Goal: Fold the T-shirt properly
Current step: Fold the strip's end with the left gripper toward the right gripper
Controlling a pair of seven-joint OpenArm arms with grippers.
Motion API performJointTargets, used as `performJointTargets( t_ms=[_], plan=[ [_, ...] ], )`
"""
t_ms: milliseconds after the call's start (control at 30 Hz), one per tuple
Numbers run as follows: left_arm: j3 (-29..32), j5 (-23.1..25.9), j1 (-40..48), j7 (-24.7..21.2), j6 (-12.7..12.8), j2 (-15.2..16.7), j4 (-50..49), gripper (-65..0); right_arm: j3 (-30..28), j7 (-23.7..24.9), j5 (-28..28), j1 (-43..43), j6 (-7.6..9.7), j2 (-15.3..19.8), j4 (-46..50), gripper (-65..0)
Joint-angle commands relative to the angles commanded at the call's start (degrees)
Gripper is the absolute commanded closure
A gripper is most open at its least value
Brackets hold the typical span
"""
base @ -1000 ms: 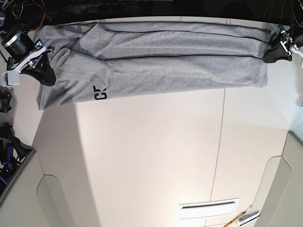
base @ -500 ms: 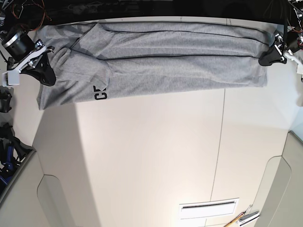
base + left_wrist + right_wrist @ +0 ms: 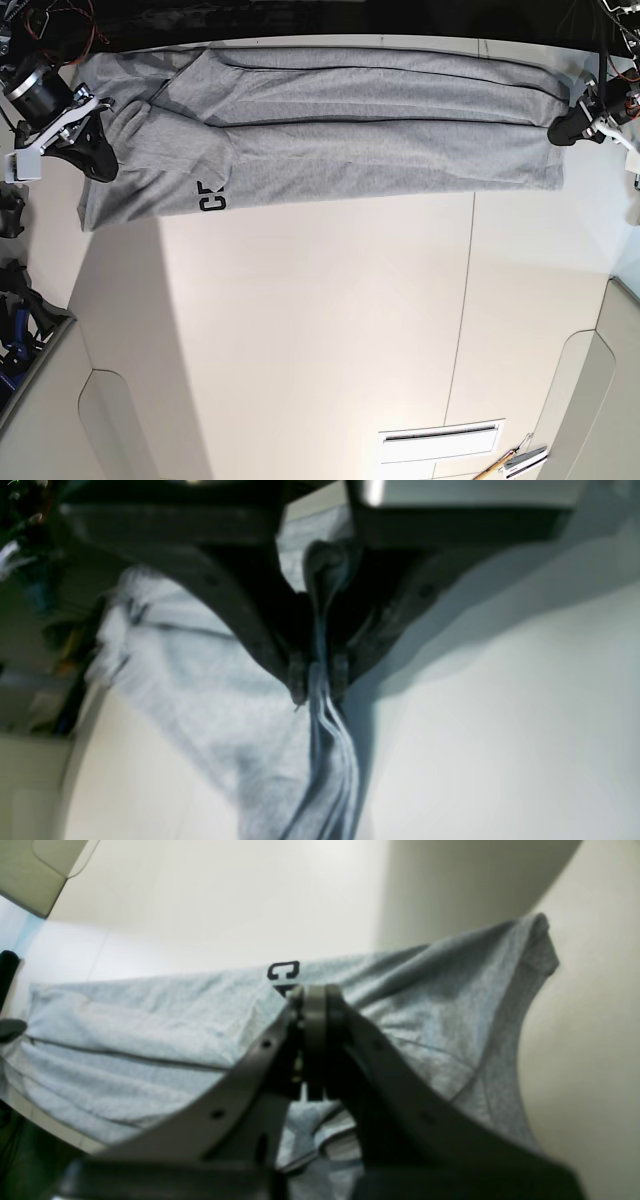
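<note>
Lying in a long strip along the table's upper edge in the base view, one grey T-shirt (image 3: 350, 150) shows a black C and part of another letter. Of two grippers, the left gripper (image 3: 319, 682) has its jaws closed on layered folds of the shirt, at the strip's right end in the base view. The right gripper (image 3: 318, 995) has its jaws narrow, tips together, over the bunched end; whether they touch cloth I cannot tell. Bare table (image 3: 300, 330) spreads below the shirt's lower edge, with one white rectangle (image 3: 440, 442) near the bottom edge
</note>
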Motion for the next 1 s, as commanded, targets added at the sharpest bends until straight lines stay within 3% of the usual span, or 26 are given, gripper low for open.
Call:
performJointTargets(
  t_ms=[133,233,400,600,700,833,1000],
  plan=[
    [0.0,9.3,-0.3,-6.9,0.0,-0.4,5.4,0.0,0.0,0.0,0.0,0.2,0.0,0.0,0.0,0.0],
    [0.0,12.6,-1.4,-8.8,0.0,-1.4,6.3,0.0,0.0,0.2,0.0,0.1,0.0,0.0,0.0,0.0],
    [0.0,12.8,-3.6,-9.0,0.0,-2.5,9.2,0.0,0.0,0.2,0.0,0.1,0.0,0.0,0.0,0.0],
    [0.0,9.9,-1.7,-6.3,0.0,-2.3,24.3,0.0,0.0,0.2,-0.3,0.1,0.02,0.0,0.0,0.0],
    [1.0,8.6,1.8,-6.1,0.0,-0.6,33.0,0.0,0.0,0.3,-0.3,0.2,0.02,0.0,0.0,0.0],
    [9.1,8.8,4.8,-6.2,0.0,3.1,43.3,0.0,0.0,0.4,-0.3,0.1,0.0,0.0,0.0,0.0],
    [24.7,16.4,4.3,-9.0,0.0,7.8,46.9,0.0,0.0,0.4,-2.2,0.1,-0.02,0.0,0.0,0.0]
  ],
)
